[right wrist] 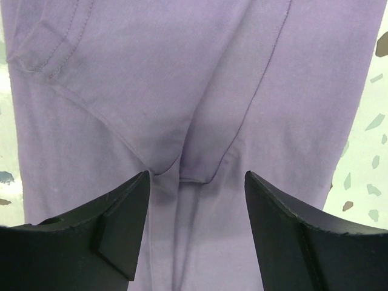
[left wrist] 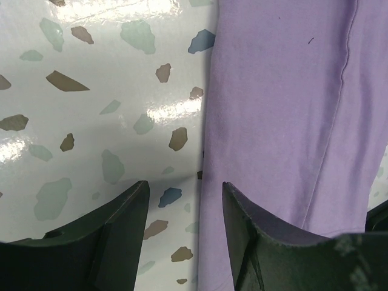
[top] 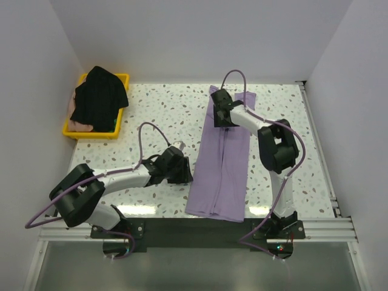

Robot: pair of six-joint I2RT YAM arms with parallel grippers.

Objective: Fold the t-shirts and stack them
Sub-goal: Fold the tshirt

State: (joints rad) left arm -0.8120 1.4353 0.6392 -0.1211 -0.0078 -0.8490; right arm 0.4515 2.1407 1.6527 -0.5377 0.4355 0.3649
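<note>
On the table, lavender t-shirt lies folded long

Your left gripper, fingers spread, straddles its left edge; your right gripper, fingers also apart, hangs over its far end. Black t-shirt and pink t-shirt lie heaped in the yellow tray.

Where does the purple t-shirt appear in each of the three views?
Top external: purple t-shirt, a long folded strip right of centre.
Left wrist: purple t-shirt fills the right half.
Right wrist: purple t-shirt fills nearly everything.
Shared landmark: speckled table beside its edge.
</note>
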